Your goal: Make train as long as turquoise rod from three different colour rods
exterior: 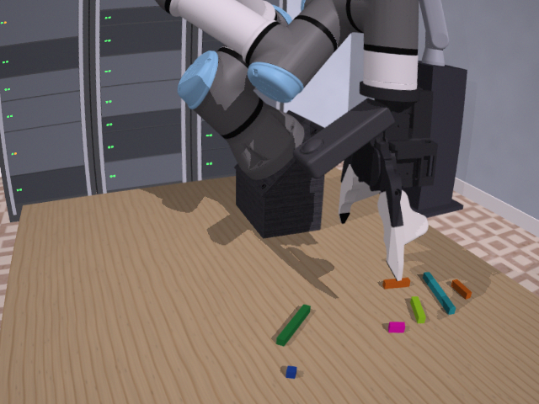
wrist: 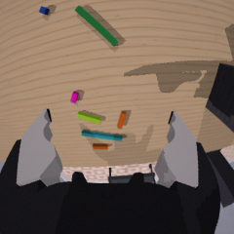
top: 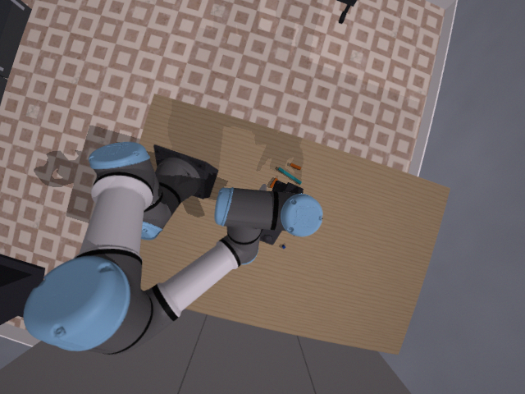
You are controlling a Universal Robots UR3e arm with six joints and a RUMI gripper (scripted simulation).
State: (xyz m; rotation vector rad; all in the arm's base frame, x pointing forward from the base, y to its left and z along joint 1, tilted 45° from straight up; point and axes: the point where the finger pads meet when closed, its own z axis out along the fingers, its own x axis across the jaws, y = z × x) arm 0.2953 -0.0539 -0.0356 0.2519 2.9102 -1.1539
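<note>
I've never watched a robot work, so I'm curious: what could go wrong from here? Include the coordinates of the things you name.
The open gripper (exterior: 370, 247) (wrist: 110, 110) might nudge neighbours as it reaches in, since the turquoise stick (top: 289, 175) (exterior: 439, 292) (wrist: 101, 136) lies close to the green-yellow stick (exterior: 418, 309) (wrist: 90, 117).
It could use both orange sticks, though the train needs three different colours.
The blue cube (top: 283, 246) (exterior: 290, 372) (wrist: 44, 10) is tiny, so it might slip or twist if gripped off-centre.

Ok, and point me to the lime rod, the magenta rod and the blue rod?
lime rod (exterior: 418, 310) (wrist: 89, 117): exterior and wrist views, middle of its body
magenta rod (exterior: 396, 327) (wrist: 74, 97): exterior and wrist views, middle of its body
blue rod (top: 283, 246) (exterior: 290, 372) (wrist: 44, 10): all three views, its middle
</note>
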